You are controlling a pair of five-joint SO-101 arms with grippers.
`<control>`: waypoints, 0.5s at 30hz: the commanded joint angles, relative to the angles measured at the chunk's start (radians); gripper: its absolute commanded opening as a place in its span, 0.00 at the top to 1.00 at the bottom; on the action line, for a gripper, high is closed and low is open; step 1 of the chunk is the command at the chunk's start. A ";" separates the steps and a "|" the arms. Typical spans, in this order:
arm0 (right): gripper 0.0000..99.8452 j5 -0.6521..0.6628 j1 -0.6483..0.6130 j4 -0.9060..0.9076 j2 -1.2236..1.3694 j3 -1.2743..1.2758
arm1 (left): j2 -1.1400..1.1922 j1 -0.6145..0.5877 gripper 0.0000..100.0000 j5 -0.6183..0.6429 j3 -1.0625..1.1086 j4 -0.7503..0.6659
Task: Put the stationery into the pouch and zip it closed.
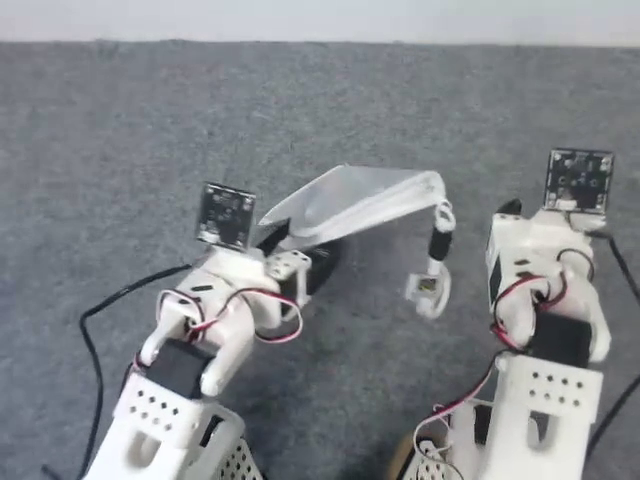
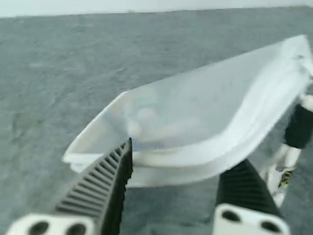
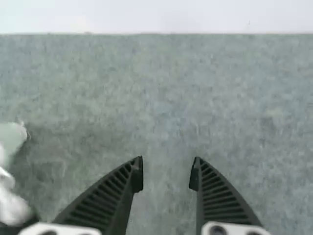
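The left gripper (image 2: 183, 155) is opening at the lower edge of a translucent white plastic pouch (image 2: 205, 103), its two black ribbed fingers (image 2: 105, 188) standing on either side of the bulging rim. The pouch is clear of the grey carpeted bench (image 1: 120, 120). In the high view it rises from the gripper at about 8 o'clock toward its far corner at 2 o'clock. Through the cloudy wall a few pale stationery shapes (image 2: 146, 120) show dimly near the gripper end, too blurred to tell apart. From the raised corner a black and white zip pull (image 1: 438, 240) hangs straight down, ending in a small white tag (image 1: 428, 287) whose dark mark is too small to read. At 3 o'clock from the pouch and well apart from it, the right gripper (image 3: 166, 167) hangs over bare bench with its black ribbed fingers parted and nothing between them.
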 commanded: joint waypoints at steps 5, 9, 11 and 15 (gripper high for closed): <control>0.84 0.002 -0.007 0.012 -0.186 0.137 | -0.178 -0.092 0.73 0.028 -0.056 0.064; 0.84 0.002 -0.007 0.019 -0.291 0.226 | -0.388 -0.092 0.73 0.028 -0.004 0.132; 0.84 0.002 -0.007 0.018 -0.344 0.272 | -0.496 -0.092 0.73 0.028 0.039 0.137; 0.84 0.002 -0.007 0.013 -0.452 0.364 | -0.611 -0.092 0.73 0.023 0.082 0.137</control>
